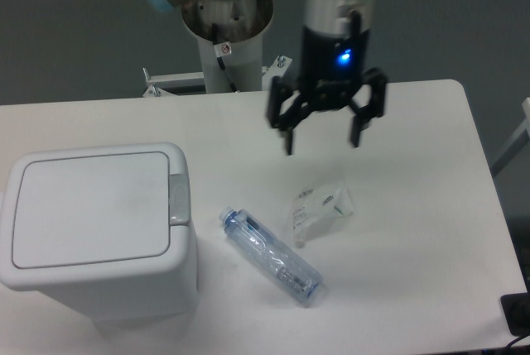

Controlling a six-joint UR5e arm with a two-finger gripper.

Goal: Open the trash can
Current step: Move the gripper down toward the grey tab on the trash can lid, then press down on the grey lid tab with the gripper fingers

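Note:
The trash can (95, 227) is a large boxy white bin at the left front of the table. Its flat white lid (87, 208) lies shut. A small grey push-button (179, 200) sits at the lid's right rim. My gripper (322, 144) hangs above the table's middle rear, well to the right of the can and apart from it. Its two fingers are spread wide and hold nothing.
A clear plastic bottle (271, 256) lies on its side right of the can. A crumpled clear plastic wrapper (319, 208) lies below the gripper. The white table (414, 231) ends at the right. The arm's base column (225, 28) stands behind the table.

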